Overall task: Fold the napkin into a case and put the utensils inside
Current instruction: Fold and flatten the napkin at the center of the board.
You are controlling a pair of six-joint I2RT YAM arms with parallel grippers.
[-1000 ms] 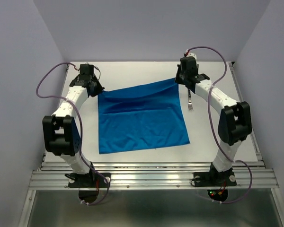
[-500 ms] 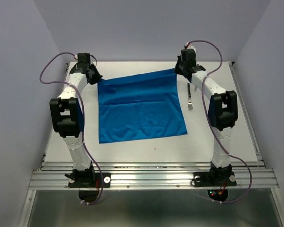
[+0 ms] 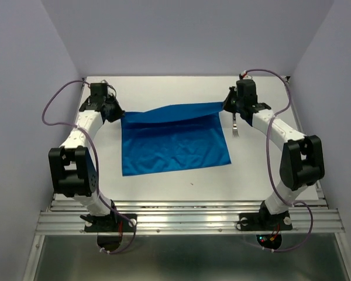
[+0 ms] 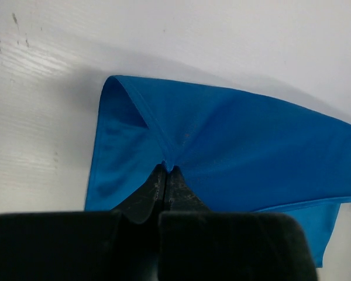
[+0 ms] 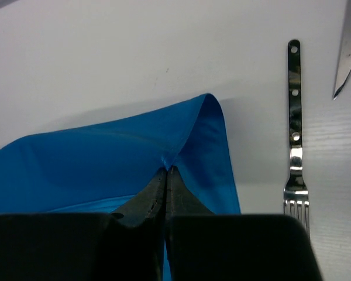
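White table is seen between pale purple walls. On it the blue napkin is spread out, with its far edge lifted up. One far corner is pinched by the left gripper, with the jaws pressed tight on the cloth. The other far corner is pinched the same way by the right gripper. The fork is lying just beside the napkin, and the tip of the knife is seen past it. The cloth looks soft, light and floppy, so it is best held by the corners and pulled flat. With a loose hold it could slip or bunch up.
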